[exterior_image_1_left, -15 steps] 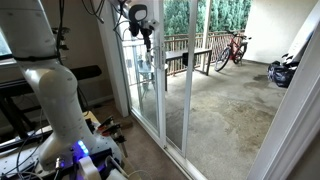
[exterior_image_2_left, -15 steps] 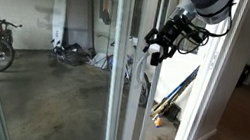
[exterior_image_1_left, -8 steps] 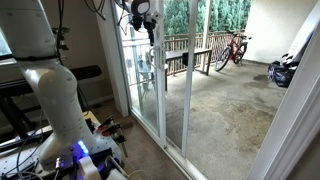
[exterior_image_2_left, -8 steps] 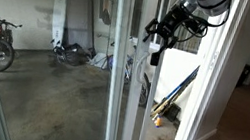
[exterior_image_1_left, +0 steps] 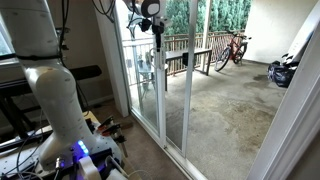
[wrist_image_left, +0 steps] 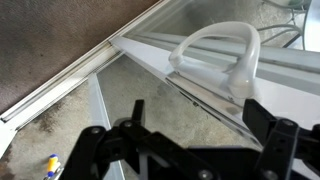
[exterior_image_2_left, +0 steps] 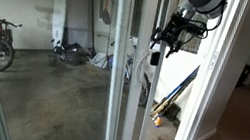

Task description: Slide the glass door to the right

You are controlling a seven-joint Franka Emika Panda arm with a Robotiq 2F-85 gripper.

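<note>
I'm holding the gripper (wrist_image_left: 195, 130) just short of the glass door (wrist_image_left: 290, 90), its two fingers (wrist_image_left: 262, 118) spreading open and gripping nothing, one loop handle (wrist_image_left: 215, 50) sitting ahead between them, one floor track (wrist_image_left: 60, 85) running alongside.

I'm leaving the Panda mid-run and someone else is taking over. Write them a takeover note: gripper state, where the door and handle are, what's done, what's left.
Gripper: jaws open, holding nothing. It is raised high against the door upright in both exterior views.
Glass door: its white-framed upright runs diagonally across the wrist view. The pale loop handle sits just ahead of the jaws and looks ungripped.
Done: the gripper is lined up at the handle.
Left: move in on the handle, close or hook on it, then slide the door to the right. How far the door already stands along its track cannot be told.
</note>
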